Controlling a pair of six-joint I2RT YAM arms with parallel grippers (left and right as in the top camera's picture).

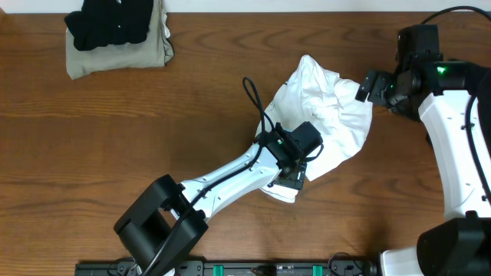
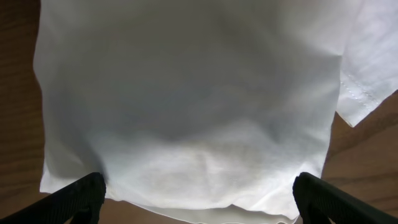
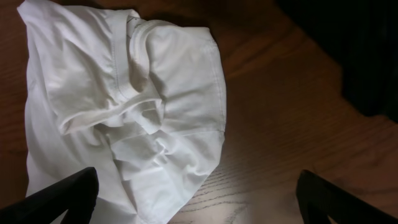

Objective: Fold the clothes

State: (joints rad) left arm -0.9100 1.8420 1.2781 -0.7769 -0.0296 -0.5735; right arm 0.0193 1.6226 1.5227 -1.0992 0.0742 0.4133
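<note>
Cloth of the white shirt (image 1: pixel 330 115) is seen bunched on the tabletop (image 1: pixel 115 146), spread directly under and ahead of the left claw (image 2: pixel 199 196), whose jaws are held wide apart with nothing gripped. The right claw (image 3: pixel 199 193) is likewise held wide open and empty; the shirt's collar end lies ahead of it, toward its left finger, while bare wood is seen before the other finger. Well apart from both claws, a black garment (image 1: pixel 111 23) is stacked on a khaki garment (image 1: pixel 115 60).
</note>
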